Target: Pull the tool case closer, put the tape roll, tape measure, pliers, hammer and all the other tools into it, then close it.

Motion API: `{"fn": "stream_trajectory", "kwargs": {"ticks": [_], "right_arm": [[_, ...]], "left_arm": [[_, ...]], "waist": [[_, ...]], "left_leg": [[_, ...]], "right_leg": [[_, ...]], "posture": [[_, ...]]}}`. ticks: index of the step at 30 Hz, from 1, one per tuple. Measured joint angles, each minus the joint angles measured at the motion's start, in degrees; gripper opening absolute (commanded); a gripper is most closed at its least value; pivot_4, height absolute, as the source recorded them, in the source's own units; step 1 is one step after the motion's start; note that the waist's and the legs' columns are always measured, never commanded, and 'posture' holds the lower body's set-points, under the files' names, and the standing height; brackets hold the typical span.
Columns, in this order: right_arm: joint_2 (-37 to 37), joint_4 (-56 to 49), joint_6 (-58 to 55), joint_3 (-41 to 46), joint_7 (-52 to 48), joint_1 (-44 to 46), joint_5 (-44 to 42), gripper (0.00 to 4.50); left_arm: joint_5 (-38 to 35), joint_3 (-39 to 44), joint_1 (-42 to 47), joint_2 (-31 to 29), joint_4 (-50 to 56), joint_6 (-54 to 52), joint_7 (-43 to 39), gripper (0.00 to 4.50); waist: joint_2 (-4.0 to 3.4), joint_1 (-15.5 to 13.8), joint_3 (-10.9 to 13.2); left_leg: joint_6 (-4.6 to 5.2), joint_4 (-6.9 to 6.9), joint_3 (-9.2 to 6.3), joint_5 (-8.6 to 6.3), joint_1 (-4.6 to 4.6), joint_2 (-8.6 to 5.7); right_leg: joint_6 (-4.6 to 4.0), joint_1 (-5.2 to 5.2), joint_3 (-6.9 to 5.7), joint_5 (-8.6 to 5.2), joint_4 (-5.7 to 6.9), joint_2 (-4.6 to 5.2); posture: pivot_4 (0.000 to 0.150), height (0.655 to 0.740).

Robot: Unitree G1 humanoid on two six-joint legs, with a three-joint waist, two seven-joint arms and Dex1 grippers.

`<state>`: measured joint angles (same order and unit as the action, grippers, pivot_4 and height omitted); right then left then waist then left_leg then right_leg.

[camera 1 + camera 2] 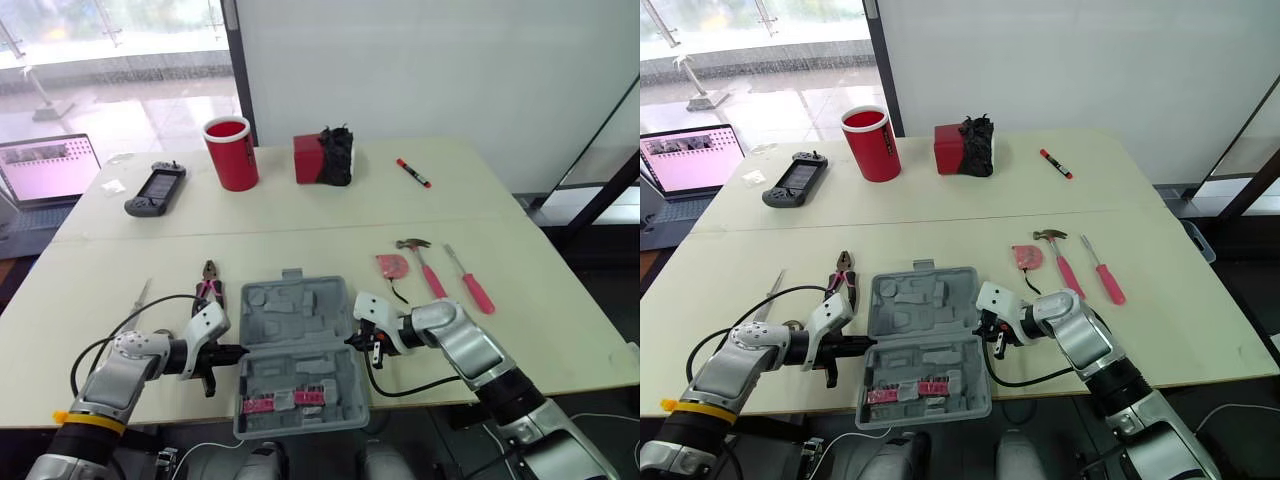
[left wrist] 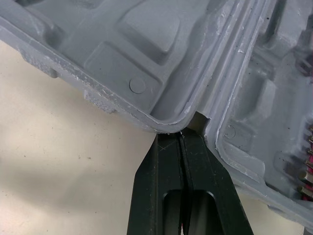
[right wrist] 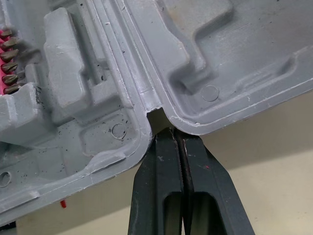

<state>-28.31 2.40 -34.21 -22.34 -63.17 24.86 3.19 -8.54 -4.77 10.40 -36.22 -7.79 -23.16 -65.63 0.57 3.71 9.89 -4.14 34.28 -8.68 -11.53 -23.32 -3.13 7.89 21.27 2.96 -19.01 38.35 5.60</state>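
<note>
Pincer state first: your left pincer (image 1: 238,352) has its two black fingers pressed together, and the tips touch the left rim of the tool case (image 1: 296,340) at the notch where its two halves meet. The left wrist view shows the same thing, with the closed fingers (image 2: 166,171) butted against the grey rim and nothing between them. Your right pincer (image 1: 352,342) mirrors this on the case's right side, fingers together and tips at the hinge notch.

The grey case lies open and flat on the tabletop (image 1: 520,300), between your two arms. Its near half juts past the tabletop's near edge. That near half holds pink strips of driver bits (image 1: 285,400); the moulded hollows of the far half are bare.

None of the loose tools is in the case. The pliers (image 1: 209,283) lie just beside its far left corner. A thin metal tool (image 1: 142,293), too small to identify, lies further left. On the right, near the case, are the red tape measure (image 1: 392,266), then the hammer (image 1: 424,265) and a red-handled screwdriver (image 1: 470,280).

Across the far tabletop, well apart from the case, are a handheld controller (image 1: 155,190), a red cup (image 1: 231,153), a red box (image 1: 308,158) with a black bundle (image 1: 338,155) against it, and a red marker (image 1: 412,172).
</note>
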Motion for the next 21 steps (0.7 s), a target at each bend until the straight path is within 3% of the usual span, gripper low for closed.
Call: {"fn": "stream_trajectory", "kwargs": {"ticks": [21], "right_arm": [[-2.3,1.8,-0.6,-1.4,-2.5,1.0,-3.4,0.05]], "left_arm": [[-1.3,-1.2,-1.2,-1.3,1.0,-0.3,1.5,0.0]], "waist": [[-0.01,-0.7,-0.4]], "left_leg": [[0.01,-0.06,0.02,-0.01,0.07,0.01]], "right_leg": [[0.0,-0.11,0.0,0.0,-0.14,0.01]], "posture": [[0.15,0.74]]}}
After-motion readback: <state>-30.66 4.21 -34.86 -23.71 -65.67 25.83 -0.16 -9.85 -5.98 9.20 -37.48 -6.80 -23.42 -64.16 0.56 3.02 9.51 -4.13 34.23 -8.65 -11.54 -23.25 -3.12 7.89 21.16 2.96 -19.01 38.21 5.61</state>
